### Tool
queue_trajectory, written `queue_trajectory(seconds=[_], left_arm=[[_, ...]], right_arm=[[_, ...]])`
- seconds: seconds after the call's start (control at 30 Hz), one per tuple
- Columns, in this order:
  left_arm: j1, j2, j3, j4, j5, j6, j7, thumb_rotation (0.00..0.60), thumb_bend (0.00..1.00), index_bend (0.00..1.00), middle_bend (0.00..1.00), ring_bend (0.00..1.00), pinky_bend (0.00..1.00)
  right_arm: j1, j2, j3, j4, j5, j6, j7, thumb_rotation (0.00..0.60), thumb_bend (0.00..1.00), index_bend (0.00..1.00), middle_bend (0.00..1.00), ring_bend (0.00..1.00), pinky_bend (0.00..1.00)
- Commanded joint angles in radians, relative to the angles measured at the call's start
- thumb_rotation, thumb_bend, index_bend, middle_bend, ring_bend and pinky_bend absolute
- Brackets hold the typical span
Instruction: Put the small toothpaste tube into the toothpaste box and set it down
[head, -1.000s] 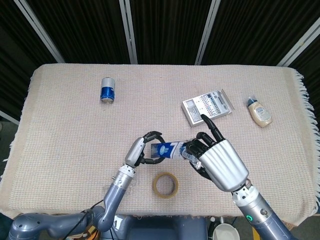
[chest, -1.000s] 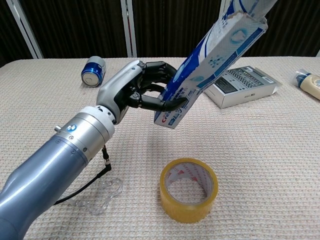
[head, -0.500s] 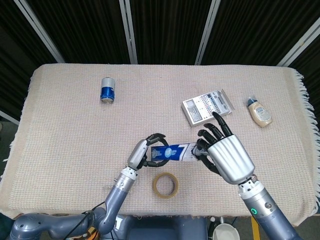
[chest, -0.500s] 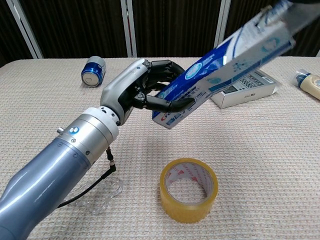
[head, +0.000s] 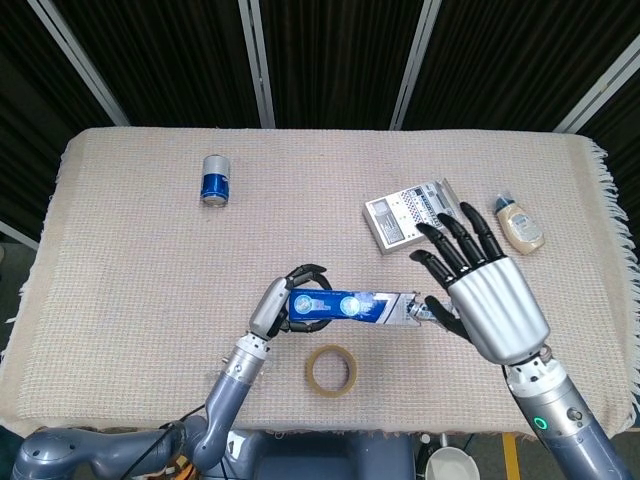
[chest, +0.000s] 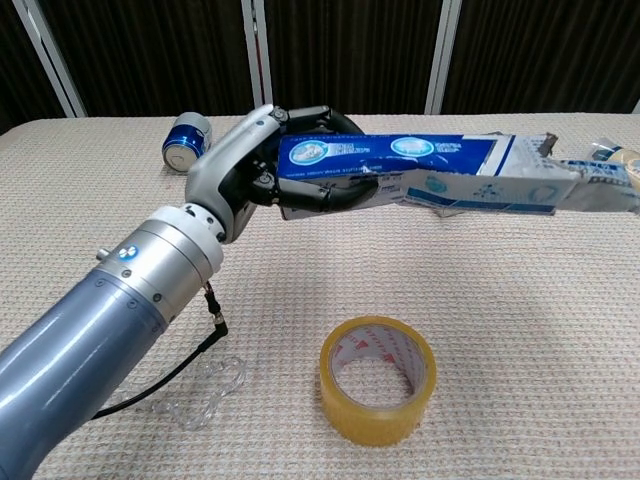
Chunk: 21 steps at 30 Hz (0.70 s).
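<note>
Box held level above the cloth — that is the relation our next move turns on. Our left hand grips it by its left end, fingers curled around it, and its long axis runs left to right across our front, nearly parallel to the table's near edge. In the chest view the box sits clear of the cloth, with its open flap end pointing toward our right side.

Our right hand is at that far end, fingers spread wide and holding nothing; whether a fingertip touches the flap we cannot tell. The chest view does not show this hand clearly.

We see no tube outside the box, and a pale tip shows at the open end, so we judge the tube is already inside — though the pictures do not settle it.

What is left, as we read it, is setting the box down. The left hand is the one bearing it, so the lowering falls to that arm. Straight below and a little toward us lies a tape roll, so we should land the box on bare cloth beyond it, keeping the long axis level so nothing slides out of the open end
</note>
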Motion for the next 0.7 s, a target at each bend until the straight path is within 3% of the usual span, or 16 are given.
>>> queue_trajectory(seconds=[0.03,0.13,0.27,0.4,0.47,0.57,0.63,0.7], left_arm=[[0.018,0.033,-0.007,-0.057,0.020,0.035,-0.036,0.600,0.33,0.50,0.46,0.24,0.24],[0.051,0.093,-0.013,-0.169,0.023,0.062,-0.126,0.600,0.33,0.51,0.47,0.24,0.24],[0.086,0.206,-0.001,-0.304,0.018,0.040,-0.236,0.600,0.32,0.53,0.48,0.26,0.24],[0.107,0.369,0.023,-0.429,0.040,-0.036,-0.501,0.600,0.33,0.53,0.50,0.26,0.24],[0.103,0.450,0.038,-0.459,0.088,-0.074,-0.707,0.600,0.34,0.54,0.50,0.26,0.24],[0.074,0.556,0.091,-0.401,0.255,-0.078,-1.084,0.600,0.34,0.54,0.50,0.26,0.24],[0.055,0.579,0.130,-0.318,0.358,-0.015,-1.299,0.600,0.34,0.53,0.49,0.25,0.24],[0.025,0.579,0.185,-0.176,0.498,0.114,-1.530,0.600,0.34,0.53,0.50,0.25,0.24]], right_arm=[[-0.082,-0.036,-0.009,0.000,0.047,0.154,-0.261,0.600,0.27,0.33,0.19,0.12,0.00],[-0.117,-0.083,-0.025,0.020,0.089,0.219,-0.330,0.600,0.27,0.33,0.19,0.12,0.00],[-0.141,-0.163,-0.037,0.156,0.107,0.257,-0.227,0.600,0.26,0.33,0.19,0.12,0.00],[-0.158,-0.206,-0.038,0.272,0.107,0.286,-0.151,0.600,0.26,0.33,0.19,0.12,0.00],[-0.165,-0.224,-0.033,0.299,0.113,0.304,-0.135,0.600,0.26,0.33,0.19,0.12,0.00],[-0.172,-0.242,-0.025,0.319,0.119,0.325,-0.126,0.600,0.26,0.33,0.19,0.12,0.00],[-0.174,-0.248,-0.026,0.327,0.113,0.332,-0.137,0.600,0.26,0.33,0.20,0.12,0.00],[-0.174,-0.256,-0.027,0.335,0.099,0.339,-0.155,0.600,0.26,0.33,0.20,0.12,0.00]])
